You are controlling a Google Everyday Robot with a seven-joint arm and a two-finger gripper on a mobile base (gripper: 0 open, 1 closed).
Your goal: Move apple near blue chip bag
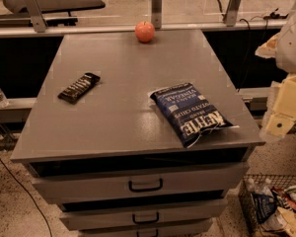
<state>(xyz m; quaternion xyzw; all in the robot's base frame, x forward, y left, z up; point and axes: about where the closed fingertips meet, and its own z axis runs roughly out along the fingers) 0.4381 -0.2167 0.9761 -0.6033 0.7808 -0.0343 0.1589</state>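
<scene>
The apple (145,31) is small, round and orange-red, and sits at the far edge of the grey cabinet top (118,102). The blue chip bag (189,112) lies flat near the front right, its white lettering upside down to me. The arm's pale links rise at the right edge of the view, off the cabinet's right side, and the gripper (281,120) is there, well away from both the apple and the bag.
A black-brown candy bar wrapper (79,87) lies on the left of the top. Drawers with handles (145,185) face me below. A wire basket (274,206) of packets stands on the floor at lower right. A glass rail runs behind the cabinet.
</scene>
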